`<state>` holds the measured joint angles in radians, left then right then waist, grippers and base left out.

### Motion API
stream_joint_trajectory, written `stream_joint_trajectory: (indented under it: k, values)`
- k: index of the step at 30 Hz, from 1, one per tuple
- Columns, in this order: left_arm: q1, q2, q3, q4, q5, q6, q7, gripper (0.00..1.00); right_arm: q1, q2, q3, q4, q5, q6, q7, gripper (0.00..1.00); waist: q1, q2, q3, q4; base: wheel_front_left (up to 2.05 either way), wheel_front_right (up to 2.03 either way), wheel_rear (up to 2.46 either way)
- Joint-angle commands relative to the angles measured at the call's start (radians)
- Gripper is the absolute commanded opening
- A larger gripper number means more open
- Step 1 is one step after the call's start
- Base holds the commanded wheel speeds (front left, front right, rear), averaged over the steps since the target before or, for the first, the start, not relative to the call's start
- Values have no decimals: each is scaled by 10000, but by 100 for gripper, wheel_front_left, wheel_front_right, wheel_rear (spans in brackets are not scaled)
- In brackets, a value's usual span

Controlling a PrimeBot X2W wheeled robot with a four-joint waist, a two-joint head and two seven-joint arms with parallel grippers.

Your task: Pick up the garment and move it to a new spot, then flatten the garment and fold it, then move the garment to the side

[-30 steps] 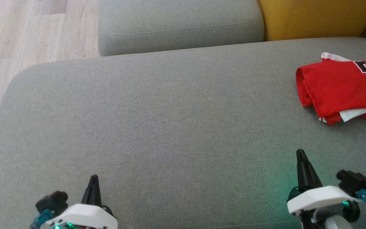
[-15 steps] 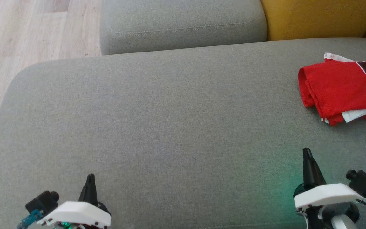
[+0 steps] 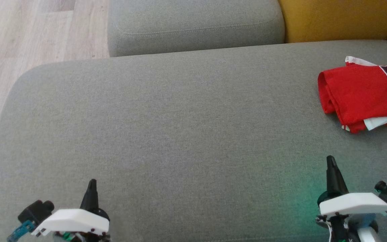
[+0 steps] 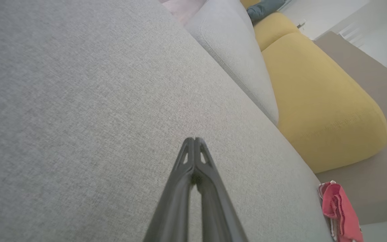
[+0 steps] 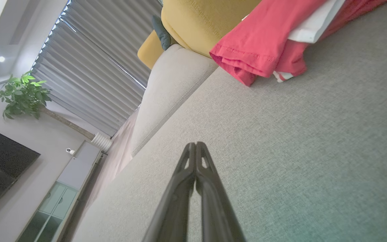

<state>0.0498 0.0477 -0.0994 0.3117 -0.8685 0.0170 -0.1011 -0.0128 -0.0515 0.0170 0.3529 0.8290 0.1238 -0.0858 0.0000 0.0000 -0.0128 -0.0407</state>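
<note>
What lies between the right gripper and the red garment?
Nothing: the grey seat between the right gripper and the red garment is bare, as the head view and the right wrist view show.

Black left claw [image 3: 92, 183], right claw [image 3: 330, 160]; white shells [image 3: 74, 220]; perhaps teal plugs [image 3: 20, 230].

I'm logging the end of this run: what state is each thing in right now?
Red garment: folded, lying at the right end of the grey cushion, untouched.
Left claw: shut, empty.
Right claw: shut, empty, apart from the garment.
</note>
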Motion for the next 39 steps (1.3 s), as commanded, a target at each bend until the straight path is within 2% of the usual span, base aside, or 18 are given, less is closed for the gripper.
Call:
stream_joint_trajectory:
  k: [1,39]
  values:
    - [-602,69,275,-367,-217,-73,57,0,-592,-100,5,-398,255,31,38,0,0,0,2,5,0,0,0]
    - [-1112,79,1210,-524,-4032,-812,1122,0,-773,-101,-604,-762,4291,51,1000,0,0,0,85,217,0,0,0]
